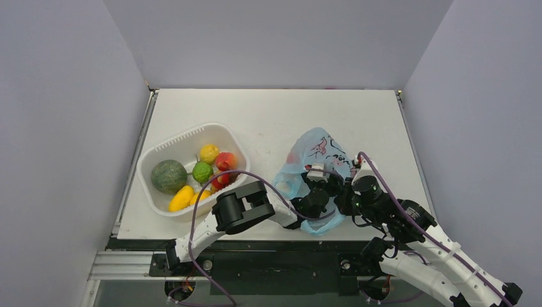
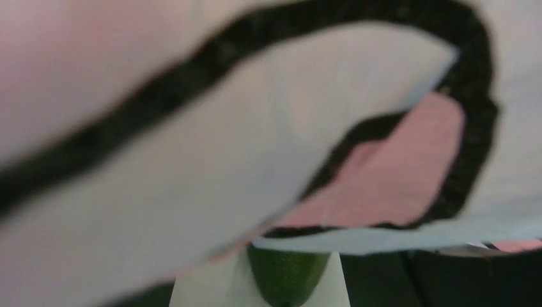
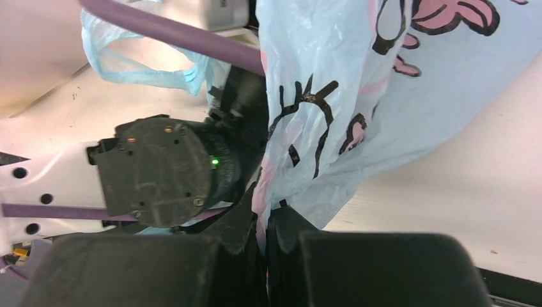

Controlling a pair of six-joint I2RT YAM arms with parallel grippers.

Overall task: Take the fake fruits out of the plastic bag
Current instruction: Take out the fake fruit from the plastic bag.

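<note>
Right gripper [image 3: 263, 225] pinches thin crinkly plastic bag [image 3: 383, 96], desk [image 1: 268, 109] near edge; only left wrist shows glossy green fake fruit [image 2: 284, 278]; left gripper [image 1: 317, 182] mostly open.

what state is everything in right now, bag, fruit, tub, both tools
plastic bag, crumpled, one fold pinched by the right tool
right tool, shut on the plastic bag
left tool, pushed in under the bag, jaws mostly open
dark green fruit, under the bag film, not out yet
white tub, upright, holding a melon and small fruits
</note>
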